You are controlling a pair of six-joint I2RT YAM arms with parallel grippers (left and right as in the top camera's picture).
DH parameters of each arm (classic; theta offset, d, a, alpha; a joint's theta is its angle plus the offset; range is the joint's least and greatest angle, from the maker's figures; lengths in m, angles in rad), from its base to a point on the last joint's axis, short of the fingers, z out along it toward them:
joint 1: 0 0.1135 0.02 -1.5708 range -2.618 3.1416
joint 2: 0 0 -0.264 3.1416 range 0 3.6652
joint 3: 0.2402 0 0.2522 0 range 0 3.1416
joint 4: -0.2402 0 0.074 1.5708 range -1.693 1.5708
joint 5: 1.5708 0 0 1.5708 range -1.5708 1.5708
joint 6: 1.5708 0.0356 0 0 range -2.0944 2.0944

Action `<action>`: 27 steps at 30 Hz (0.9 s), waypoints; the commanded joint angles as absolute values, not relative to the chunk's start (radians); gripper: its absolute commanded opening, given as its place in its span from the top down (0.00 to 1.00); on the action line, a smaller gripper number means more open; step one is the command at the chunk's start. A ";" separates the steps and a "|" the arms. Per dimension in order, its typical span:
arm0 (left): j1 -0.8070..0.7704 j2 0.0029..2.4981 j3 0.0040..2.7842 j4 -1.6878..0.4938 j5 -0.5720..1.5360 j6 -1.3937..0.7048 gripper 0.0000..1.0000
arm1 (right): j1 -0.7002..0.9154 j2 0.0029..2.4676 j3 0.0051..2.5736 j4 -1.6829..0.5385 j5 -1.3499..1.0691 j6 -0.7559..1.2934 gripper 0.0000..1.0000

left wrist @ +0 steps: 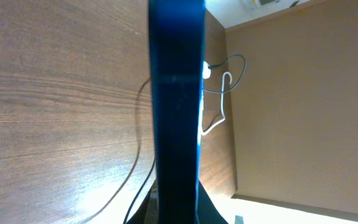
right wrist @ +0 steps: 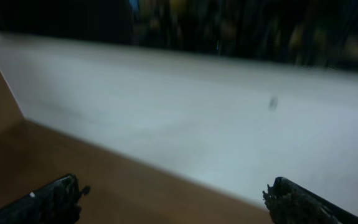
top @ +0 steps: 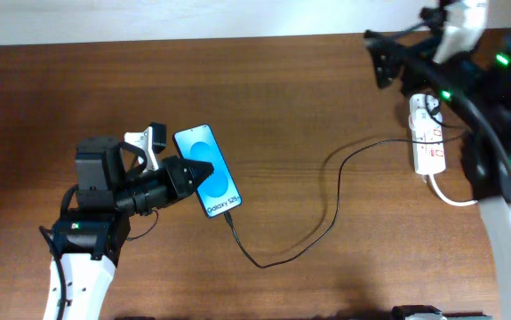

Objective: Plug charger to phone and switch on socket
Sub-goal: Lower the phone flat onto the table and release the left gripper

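Phone (top: 222,192) held screen-up above the near left of the tabletop (top: 326,89), with the left fingers (top: 198,169) clamped on its left edge. The black plug tip of the charger (top: 335,191) meets the phone's lower end. Its cable loops toward the near edge, then climbs rightward to the socket (top: 430,142) at far right. Beyond the socket, the right fingers (top: 382,62) are spread wide apart and hold nothing.

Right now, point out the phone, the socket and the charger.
phone (top: 221,191), overhead view, lower part of its blue screen.
socket (top: 430,147), overhead view, middle of its white body.
charger (top: 229,218), overhead view, black plug end at the phone's lower edge.
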State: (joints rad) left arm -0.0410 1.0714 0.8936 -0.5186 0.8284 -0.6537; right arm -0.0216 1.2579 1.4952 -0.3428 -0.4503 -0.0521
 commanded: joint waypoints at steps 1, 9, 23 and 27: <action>-0.044 1.066 0.901 -0.496 0.892 -0.626 1.00 | 0.008 1.103 1.510 -0.427 -0.316 -0.080 0.02; -0.044 1.074 0.901 -0.426 0.902 -0.543 1.00 | 0.025 0.718 1.334 -0.427 -0.118 -0.078 0.02; -0.046 1.762 0.902 -0.057 0.918 -0.361 0.97 | -0.061 0.522 1.145 -0.302 -0.119 -0.006 0.02; -0.075 1.840 0.902 0.000 0.827 -0.335 0.95 | -0.061 0.522 1.121 -0.291 -0.119 0.009 0.02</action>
State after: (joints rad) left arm -0.0490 1.8053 0.8917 -0.0471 0.8539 -0.3801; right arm -0.0528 0.5289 1.1412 -0.3038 -0.1280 -0.0067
